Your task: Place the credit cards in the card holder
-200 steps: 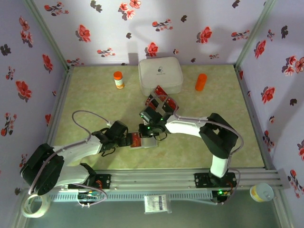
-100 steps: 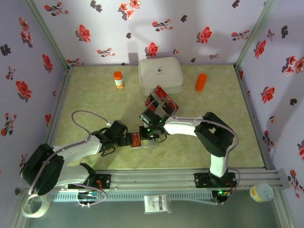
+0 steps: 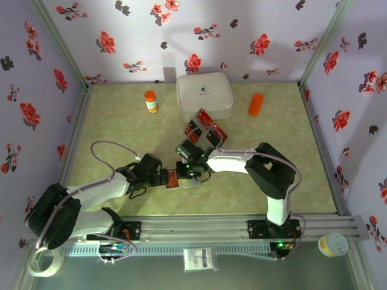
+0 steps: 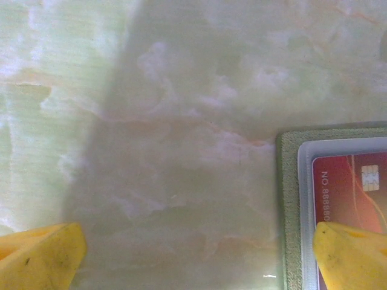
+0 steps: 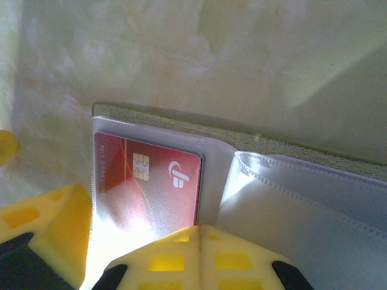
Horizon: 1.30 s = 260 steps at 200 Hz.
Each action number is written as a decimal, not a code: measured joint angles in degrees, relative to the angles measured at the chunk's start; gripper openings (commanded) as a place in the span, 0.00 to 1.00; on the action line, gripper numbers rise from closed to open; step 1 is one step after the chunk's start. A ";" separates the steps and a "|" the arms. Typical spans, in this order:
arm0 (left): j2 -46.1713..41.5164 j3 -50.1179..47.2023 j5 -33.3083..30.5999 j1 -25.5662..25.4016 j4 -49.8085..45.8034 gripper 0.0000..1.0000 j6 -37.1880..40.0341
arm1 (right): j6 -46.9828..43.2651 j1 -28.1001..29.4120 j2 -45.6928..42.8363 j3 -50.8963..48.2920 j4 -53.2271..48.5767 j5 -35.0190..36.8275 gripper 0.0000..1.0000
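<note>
Left arm [image 3: 97, 190]: base at lower left of the top view, stretched low toward frame centre. Left gripper [image 3: 164, 178] spread wide; in its wrist view the yellow fingers [image 4: 42, 257] sit at the two bottom corners. Right arm [image 3: 269, 175]: base at lower right, elbow folded, forearm running left. Right gripper [image 3: 186, 167] closed, fingertips pressed together at bottom centre of its wrist view. Both grippers lie near each other mid-frame.

The olive card holder [image 5: 302, 193] lies open and flat at lower centre, a red card [image 5: 151, 181] in its left clear sleeve. Loose credit cards [image 3: 204, 128] cluster above centre.
</note>
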 measured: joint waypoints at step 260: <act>0.13 1.90 0.55 1.33 -2.47 0.99 1.77 | 2.51 2.21 -3.34 -1.62 1.55 1.44 0.07</act>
